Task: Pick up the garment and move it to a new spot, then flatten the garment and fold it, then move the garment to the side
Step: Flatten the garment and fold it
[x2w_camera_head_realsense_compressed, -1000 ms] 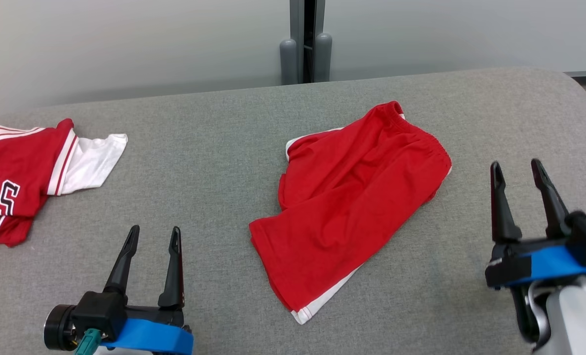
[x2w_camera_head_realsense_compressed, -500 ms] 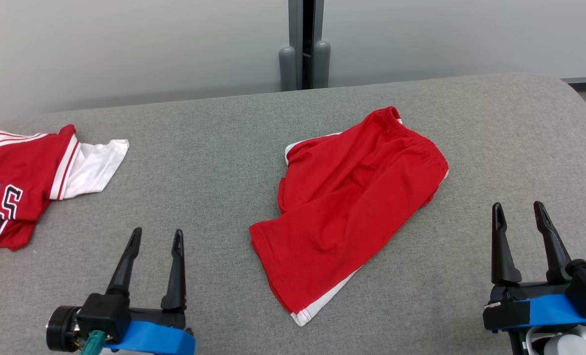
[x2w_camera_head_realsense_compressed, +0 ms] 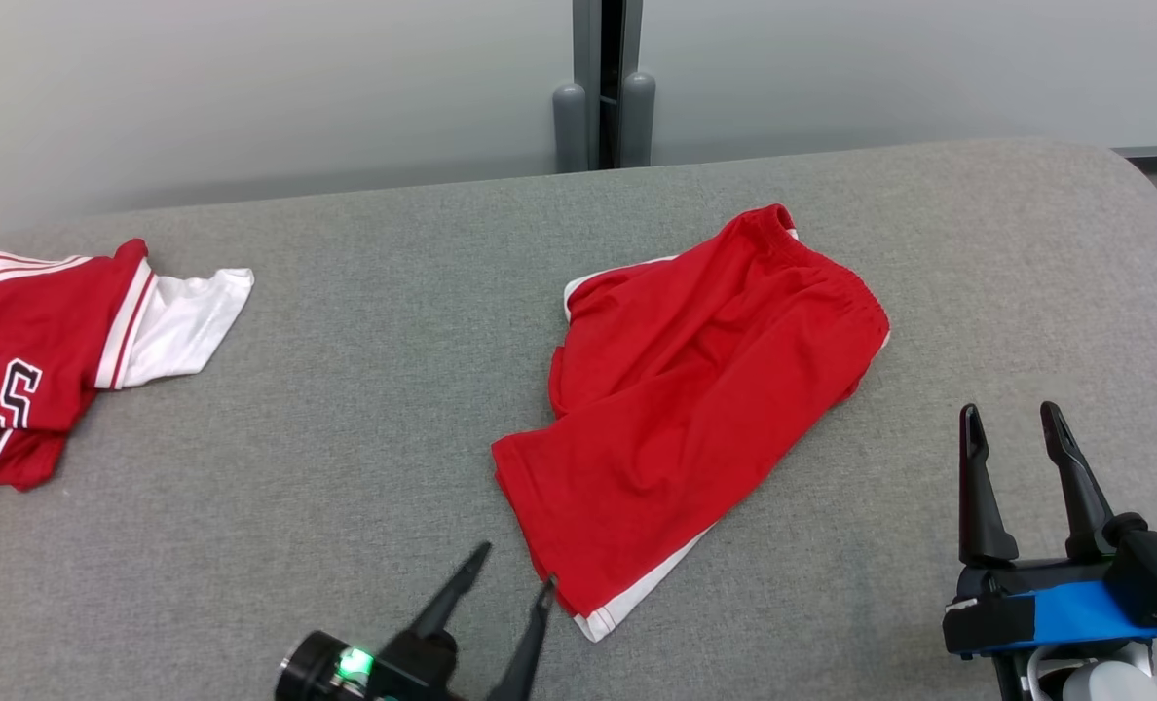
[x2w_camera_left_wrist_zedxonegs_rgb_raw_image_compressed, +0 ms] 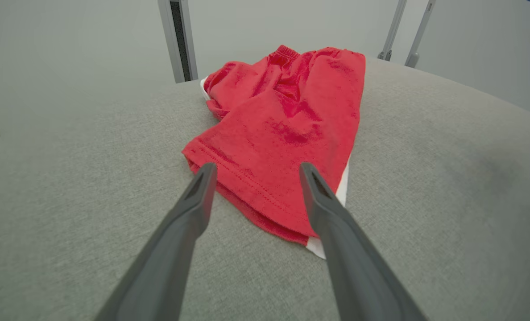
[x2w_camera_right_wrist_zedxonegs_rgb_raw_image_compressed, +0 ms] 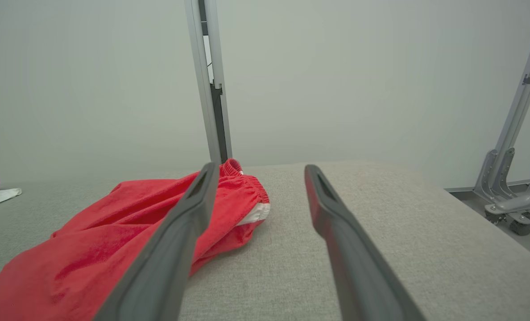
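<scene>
1. Progress: pretty much at the start, judging by the layout. The red shorts lie loose and rumpled on the grey bench, a bit right of centre in the head view. The waistband points to the upper right and the white-trimmed hem to the lower middle. Nothing is lifting them.
2. The left pincer sits at the bottom middle of the head view with its jaws spread wide and nothing between them. Its tips are right by the hem corner. In the left wrist view the fingers frame that hem edge, but whether they touch the cloth is hard to tell.
3. The right pincer is at the lower right, also gaping and empty, well apart from the shorts.
4. Looks like the pick-up is only being lined up. Lifting, moving, flattening, folding and shifting aside all seem left to do.
5. Containers: nothing sits inside anything. The shorts and a red-and-white jersey at the far left both lie straight on the bench.
</scene>
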You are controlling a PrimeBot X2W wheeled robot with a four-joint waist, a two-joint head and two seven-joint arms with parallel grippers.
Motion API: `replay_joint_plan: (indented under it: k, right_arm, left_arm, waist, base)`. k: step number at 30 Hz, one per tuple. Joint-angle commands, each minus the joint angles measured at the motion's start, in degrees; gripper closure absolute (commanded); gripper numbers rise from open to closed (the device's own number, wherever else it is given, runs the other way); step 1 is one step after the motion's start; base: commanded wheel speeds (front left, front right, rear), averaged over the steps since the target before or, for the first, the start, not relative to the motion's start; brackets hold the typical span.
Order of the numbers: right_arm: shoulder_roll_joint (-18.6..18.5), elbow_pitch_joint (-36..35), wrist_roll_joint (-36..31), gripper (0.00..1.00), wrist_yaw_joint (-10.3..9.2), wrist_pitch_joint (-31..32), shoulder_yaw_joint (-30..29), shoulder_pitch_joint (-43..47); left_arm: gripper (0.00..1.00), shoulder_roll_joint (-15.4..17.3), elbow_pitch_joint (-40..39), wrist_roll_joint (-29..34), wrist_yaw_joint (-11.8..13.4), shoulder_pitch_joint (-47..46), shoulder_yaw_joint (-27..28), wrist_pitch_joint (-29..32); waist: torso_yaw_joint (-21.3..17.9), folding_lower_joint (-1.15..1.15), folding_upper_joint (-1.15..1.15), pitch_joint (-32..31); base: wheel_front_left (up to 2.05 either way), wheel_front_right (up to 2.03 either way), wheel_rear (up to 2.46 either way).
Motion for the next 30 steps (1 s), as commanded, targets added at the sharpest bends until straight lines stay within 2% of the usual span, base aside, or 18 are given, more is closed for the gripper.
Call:
replay_joint_plan:
  k: [1, 12, 26, 27, 28, 29, 30]
  right_arm:
    - [0.3, 0.2, -0.3, 0.0, -0.04, 0.0, 0.0, -0.8]
    - [0.5, 0.7, -0.1, 0.0, -0.04, 0.0, 0.3, -2.2]
    - [0.6, 1.2, 0.0, 0.0, -0.04, 0.0, 0.4, -3.4]
    - [0.6, 1.2, -0.1, 0.0, -0.04, 0.0, 0.3, -3.3]
    - [0.6, 1.1, -0.2, 0.0, -0.04, 0.0, 0.3, -3.3]
    - [0.7, 1.0, -0.2, 0.0, -0.04, 0.0, 0.2, -3.3]
    - [0.7, 1.0, -0.3, 0.0, -0.04, 0.0, 0.0, -3.3]
  left_arm:
    - [0.0, 0.3, 1.8, 0.5, -0.5, -0.3, -2.1, -0.2]
    - [0.0, 1.1, 10.1, -1.0, -1.1, -3.2, -10.7, -0.2]
    - [0.0, 1.2, 18.3, -2.2, -1.1, -7.8, -14.1, 0.0]
    - [0.19, 1.2, 19.0, -2.4, -1.1, -8.0, -14.1, 0.1]
    - [0.63, 1.1, 19.4, -2.4, -1.1, -8.3, -14.1, 0.2]
    - [1.0, 1.1, 19.7, -2.5, -1.1, -8.5, -14.0, 0.2]
    - [1.0, 1.1, 20.0, -2.6, -1.1, -8.6, -14.0, 0.2]
  waist:
    - [-0.4, 0.01, 0.0, 0.5]
    - [-3.0, 0.01, 0.0, 3.2]
    - [-5.2, 0.01, 0.0, 4.8]
    - [-5.2, 0.01, 0.0, 4.8]
    - [-5.2, 0.01, 0.0, 4.7]
    - [-5.2, 0.01, 0.0, 4.6]
    - [-5.2, 0.01, 0.0, 4.5]
  base:
    - [0.0, 0.0, 0.0]
    - [0.0, 0.0, 0.0]
    - [0.0, 0.0, 0.0]
    - [0.0, 0.0, 0.0]
    - [0.0, 0.0, 0.0]
    - [0.0, 0.0, 0.0]
    - [0.0, 0.0, 0.0]
